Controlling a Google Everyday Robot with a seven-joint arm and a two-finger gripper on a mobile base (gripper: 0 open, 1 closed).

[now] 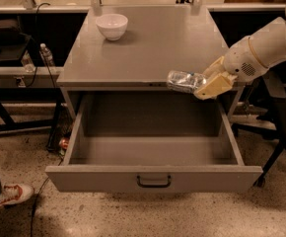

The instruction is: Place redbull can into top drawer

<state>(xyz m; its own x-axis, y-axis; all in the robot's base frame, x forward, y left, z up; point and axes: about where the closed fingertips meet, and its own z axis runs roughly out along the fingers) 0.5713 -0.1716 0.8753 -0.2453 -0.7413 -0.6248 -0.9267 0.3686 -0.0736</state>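
The redbull can (183,81), slim and shiny silver, lies sideways in my gripper (202,85), which is shut on it. The gripper's tan fingers (213,86) hold the can's right end. The can hangs at the front edge of the cabinet top (153,48), above the right back part of the top drawer (153,152). The drawer is pulled fully open and its inside is bare. A dark bar handle (154,182) sits centred on its front panel. My white arm (266,48) reaches in from the right.
A white bowl (112,25) stands on the cabinet top at the back left. A plastic bottle (46,54) sits on a shelf to the left. A person's shoe (12,194) is at the lower left. Dark chair legs stand at the right.
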